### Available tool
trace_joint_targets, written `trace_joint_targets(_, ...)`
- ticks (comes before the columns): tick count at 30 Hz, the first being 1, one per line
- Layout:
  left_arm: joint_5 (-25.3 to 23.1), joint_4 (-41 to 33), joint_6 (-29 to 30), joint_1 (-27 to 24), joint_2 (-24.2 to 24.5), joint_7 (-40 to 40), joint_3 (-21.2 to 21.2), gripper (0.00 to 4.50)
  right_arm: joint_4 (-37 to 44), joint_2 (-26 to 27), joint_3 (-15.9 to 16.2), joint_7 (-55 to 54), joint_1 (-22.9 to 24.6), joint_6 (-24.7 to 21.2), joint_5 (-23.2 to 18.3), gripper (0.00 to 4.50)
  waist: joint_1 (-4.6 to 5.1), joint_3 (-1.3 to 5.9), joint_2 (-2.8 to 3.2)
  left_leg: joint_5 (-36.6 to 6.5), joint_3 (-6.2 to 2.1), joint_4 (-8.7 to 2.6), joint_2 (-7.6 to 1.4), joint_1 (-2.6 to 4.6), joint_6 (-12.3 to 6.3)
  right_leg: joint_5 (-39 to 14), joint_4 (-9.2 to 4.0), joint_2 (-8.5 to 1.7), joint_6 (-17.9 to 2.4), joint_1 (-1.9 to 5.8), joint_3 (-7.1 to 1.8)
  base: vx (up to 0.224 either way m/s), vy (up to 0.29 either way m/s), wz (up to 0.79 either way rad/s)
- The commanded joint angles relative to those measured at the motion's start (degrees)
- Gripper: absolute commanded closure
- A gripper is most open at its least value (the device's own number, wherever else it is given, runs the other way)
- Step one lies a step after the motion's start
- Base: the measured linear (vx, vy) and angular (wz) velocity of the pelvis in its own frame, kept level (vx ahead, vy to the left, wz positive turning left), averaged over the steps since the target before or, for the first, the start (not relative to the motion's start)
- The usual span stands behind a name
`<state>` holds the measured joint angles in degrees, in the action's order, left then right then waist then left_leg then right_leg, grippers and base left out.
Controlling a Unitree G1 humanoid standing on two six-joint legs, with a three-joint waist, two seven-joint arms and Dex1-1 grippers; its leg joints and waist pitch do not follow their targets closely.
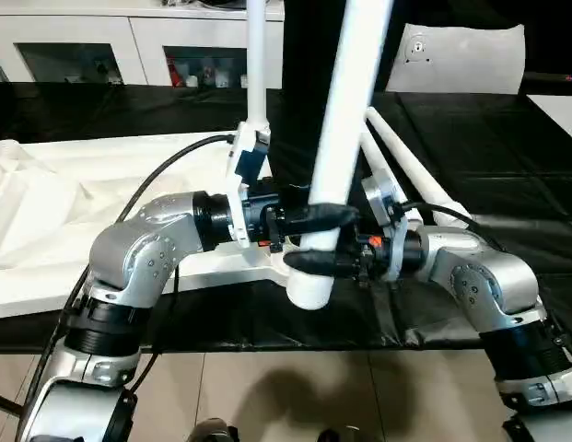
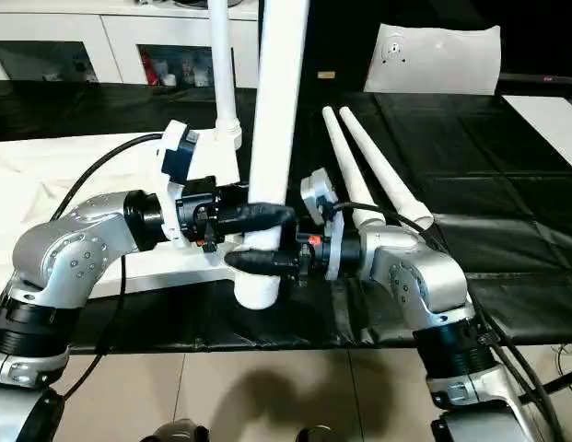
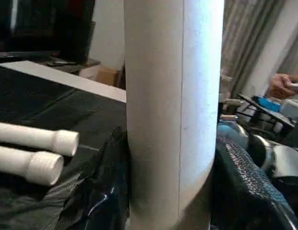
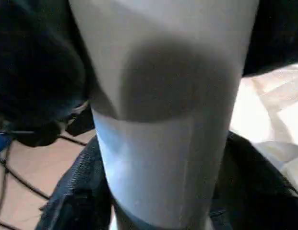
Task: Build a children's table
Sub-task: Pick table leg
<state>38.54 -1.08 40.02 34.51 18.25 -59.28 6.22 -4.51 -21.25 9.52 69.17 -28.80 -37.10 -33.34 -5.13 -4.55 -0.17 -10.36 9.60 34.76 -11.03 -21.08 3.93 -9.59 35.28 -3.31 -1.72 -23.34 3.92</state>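
held leg (image 1: pixel 345 138) near upright, thick end down

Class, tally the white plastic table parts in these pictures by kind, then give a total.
Long tapered white plastic legs: 4
Square white plastic table top: 1
Total: 5

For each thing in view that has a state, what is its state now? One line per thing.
Held table leg: upright, off the table, gripped near its thick lower end.
Left hand: closed on the held leg.
Right hand: around the same leg, just below the left hand.
Two spare legs: lying side by side on the black cover.
Fitted leg: standing upright in a corner socket.
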Motion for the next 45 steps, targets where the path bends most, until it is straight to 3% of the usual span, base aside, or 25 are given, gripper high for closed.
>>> trace_joint_targets(1,0.29,-1.11,0.34,1.58,0.58,-0.99,0.62,2.59,1.61,-0.86,0.46,1.09,-0.63,-0.67,-0.63,1.96,-0.14,5.06,-0.38,-6.60,-0.22,-3.45,-1.55,0.23,-1.60,-15.86,-4.23,-4.09,-8.66,3.66,-2.68,0.000,0.000,0.00)
trace_joint_targets(6,0.37,-1.00,0.34,1.79,0.95,-2.09,0.89,2.59,2.01,-1.81,0.92,3.08,-0.29,-2.01,-1.10,2.46,-0.19,5.04,-0.38,-6.56,-0.21,-3.43,-1.56,0.22,-1.42,-16.23,-4.30,-4.11,-8.57,3.64,-2.70,0.000,0.000,0.00)
trace_joint_targets(23,-0.19,-1.41,0.16,1.86,0.63,-1.38,0.81,2.59,2.36,-2.03,1.12,4.02,0.15,-3.89,-2.44,2.59,-0.26,5.11,-0.29,-6.61,-0.21,-3.35,-1.52,0.22,-1.24,-16.44,-4.29,-4.08,-8.55,3.65,-2.66,0.000,0.000,0.00)
trace_joint_targets(26,2.52,-2.57,2.85,1.74,0.51,-1.56,-0.09,2.59,2.37,-1.94,1.15,3.79,0.44,-3.74,-2.20,2.59,-0.28,5.13,-0.19,-6.43,-0.22,-3.33,-1.50,0.23,-1.24,-15.85,-4.19,-4.04,-8.84,3.63,-2.65,0.000,0.000,0.00)
trace_joint_targets(27,3.92,-3.44,3.72,1.53,0.56,-2.19,-0.44,2.03,2.39,-1.88,1.16,3.71,0.55,-3.70,-2.13,2.59,-0.25,5.16,-0.26,-6.47,-0.17,-3.29,-1.48,0.22,-1.19,-15.62,-4.14,-4.04,-9.07,3.65,-2.65,0.000,0.000,0.00)
trace_joint_targets(36,11.36,-6.51,8.11,0.25,-2.81,0.10,-3.40,1.28,2.76,-1.15,0.93,2.04,1.76,-2.93,-1.55,2.59,-0.39,5.10,-0.06,-7.30,-0.24,-3.26,-1.50,0.20,-1.09,-16.30,-4.37,-4.02,-9.31,3.61,-2.55,0.000,0.000,0.00)
trace_joint_targets(37,12.21,-6.79,8.36,0.10,-3.84,1.30,-4.03,1.17,2.84,-1.10,1.12,1.41,2.14,-2.61,-1.05,2.59,-0.43,5.12,0.18,-7.36,-0.31,-3.27,-1.46,0.18,-1.03,-16.41,-4.29,-3.98,-9.25,3.65,-2.51,0.000,0.000,0.00)
trace_joint_targets(41,16.60,-6.61,8.55,-0.05,-8.56,7.08,-7.74,0.91,3.73,-0.23,0.06,-0.68,3.43,-3.85,-2.34,2.59,-0.50,5.06,0.14,-8.61,-0.31,-3.23,-1.41,0.13,-0.77,-17.59,-4.71,-3.95,-9.28,3.78,-2.38,0.000,0.000,0.00)
trace_joint_targets(43,22.11,-4.74,7.94,0.48,-13.16,13.84,-12.88,0.67,4.98,0.46,-0.74,-1.83,4.39,-4.38,-3.37,2.59,-0.50,5.02,0.14,-9.26,-0.29,-3.17,-1.36,0.15,-0.77,-18.23,-4.89,-3.92,-9.08,3.77,-2.32,0.000,0.000,0.00)
trace_joint_targets(45,24.00,-4.35,7.56,0.43,-14.48,15.90,-14.48,0.45,5.49,1.01,-1.35,-2.42,4.90,-4.48,-4.03,2.59,-0.62,5.01,0.26,-9.63,-0.35,-3.14,-1.27,0.16,-0.88,-19.41,-5.06,-3.86,-8.59,3.79,-2.21,0.000,0.000,0.00)
